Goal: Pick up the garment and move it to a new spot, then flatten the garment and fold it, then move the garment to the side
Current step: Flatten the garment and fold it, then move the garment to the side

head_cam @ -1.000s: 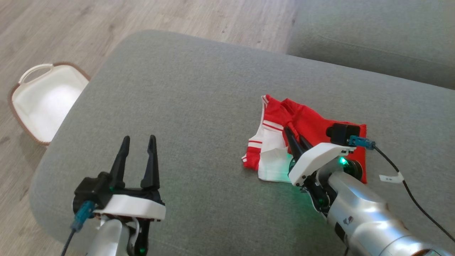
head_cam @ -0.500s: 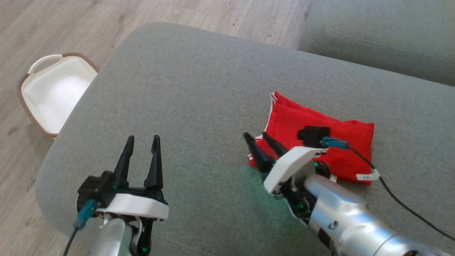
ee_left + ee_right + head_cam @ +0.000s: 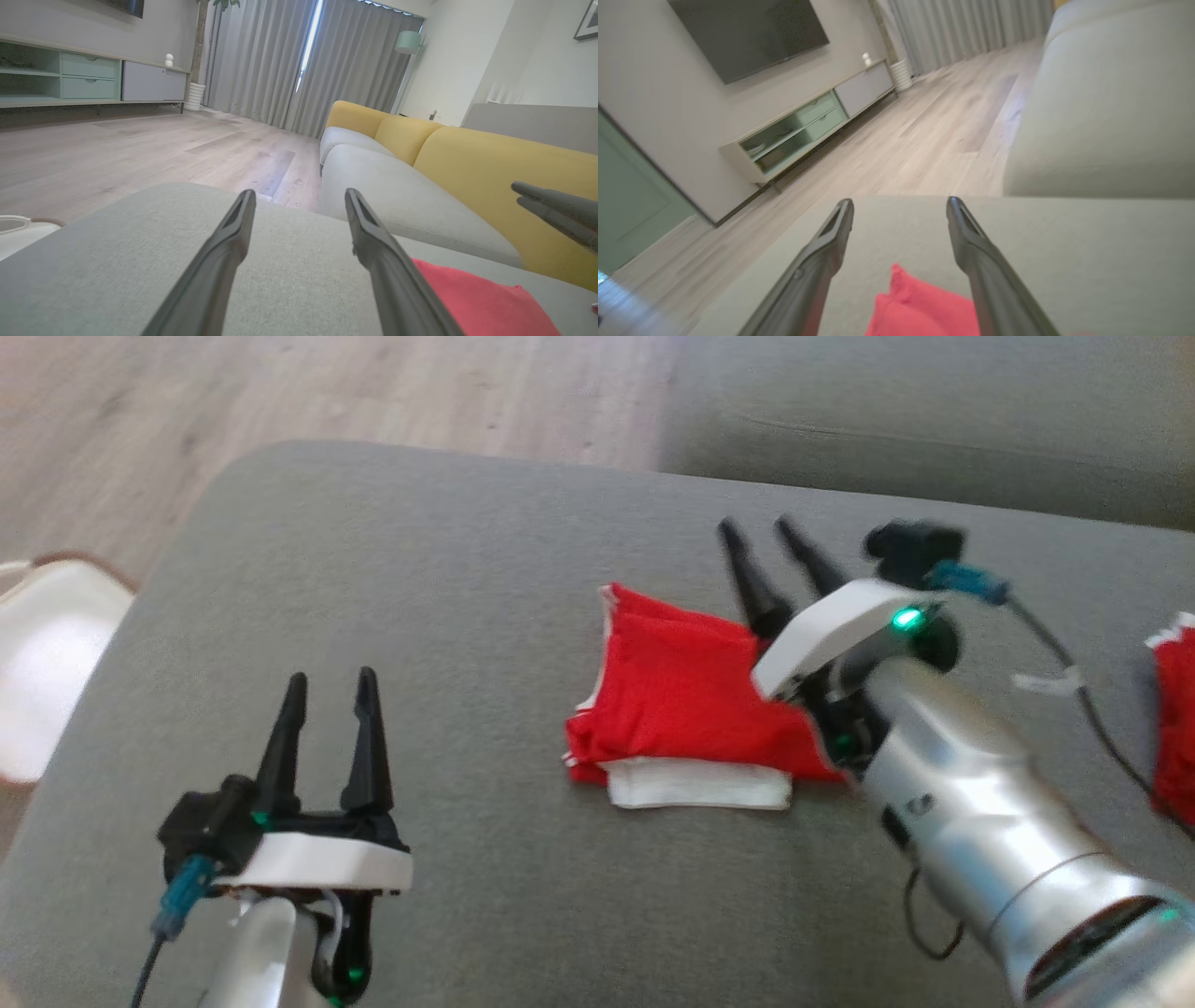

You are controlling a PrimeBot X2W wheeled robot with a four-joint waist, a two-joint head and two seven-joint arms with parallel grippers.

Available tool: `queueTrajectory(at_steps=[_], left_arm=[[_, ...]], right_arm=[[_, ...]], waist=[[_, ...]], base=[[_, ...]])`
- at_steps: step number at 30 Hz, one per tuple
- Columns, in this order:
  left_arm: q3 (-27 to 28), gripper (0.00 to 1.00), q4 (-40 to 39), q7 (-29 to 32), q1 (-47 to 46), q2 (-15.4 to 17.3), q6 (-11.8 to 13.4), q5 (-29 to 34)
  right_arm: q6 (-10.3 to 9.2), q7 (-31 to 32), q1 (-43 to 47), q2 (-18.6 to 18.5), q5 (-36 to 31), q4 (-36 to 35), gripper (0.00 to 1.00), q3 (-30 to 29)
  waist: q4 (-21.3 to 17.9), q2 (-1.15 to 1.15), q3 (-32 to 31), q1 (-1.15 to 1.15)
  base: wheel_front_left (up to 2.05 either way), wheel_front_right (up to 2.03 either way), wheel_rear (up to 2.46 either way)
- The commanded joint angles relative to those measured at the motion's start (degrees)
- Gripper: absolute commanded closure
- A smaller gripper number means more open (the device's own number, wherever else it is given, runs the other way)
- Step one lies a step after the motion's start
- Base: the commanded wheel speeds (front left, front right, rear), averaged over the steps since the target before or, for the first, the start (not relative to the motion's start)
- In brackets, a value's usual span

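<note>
A grey cushion (image 3: 448, 616) carries the scene, with the garment (image 3: 672, 700) lying on it as a compact red packet, apparently already folded. The packet's long axis runs crosswise to the fingers of both grippers.

The right gripper (image 3: 754, 525) hangs over the packet's far right corner with its jaws spread and nothing between them. Its fingertips point past the cloth to bare cushion. From this hand the garment lies back toward the wrist and a little to the left. In the right wrist view, red cloth shows low between the roots of the two fingers.

The left gripper (image 3: 331, 677) hovers well apart, jaws likewise wide and empty. For it the garment lies ahead and off to the right, at the lower right corner of the left wrist view.

A white band (image 3: 695, 786) pokes out from under the packet's near edge, the side closest to the robot. A second red cloth (image 3: 1174, 709) lies well out to the right of the right forearm. A pale basket (image 3: 47, 653) stands on the floor far out to the left of the left hand.

With only the move to the side seemingly left, the right arm is plainly the nearer. It would need to draw back and come down onto the packet's right end. Pinching one layer alone could undo the fold.
</note>
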Motion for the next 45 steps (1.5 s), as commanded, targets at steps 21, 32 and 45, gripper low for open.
queueTrajectory(at_steps=[21, 32, 45], left_arm=[[6.81, 0.00, -4.66, -0.55, 2.19, -0.11, 0.02, 3.82], [6.72, 0.00, -4.49, -0.55, 5.10, -0.43, -0.26, 5.14], [6.39, 0.00, -4.78, -0.55, 4.18, -0.48, -0.38, 4.60]], right_arm=[[-0.04, -0.74, 31.35, 0.71, -48.60, -33.52, 0.00, -40.34], [-0.04, -0.74, 37.23, 0.74, -46.61, -37.99, 0.00, -40.74], [-0.04, -0.74, 36.72, 0.75, -46.34, -38.33, 0.00, -41.54]], waist=[[-13.71, 0.00, -1.93, 0.00], [-13.74, 0.00, -2.19, 0.00], [-12.99, 0.00, -1.36, 0.00]], base=[[0.00, 0.00, 0.00], [0.00, 0.00, 0.00], [0.00, 0.00, 0.00]])
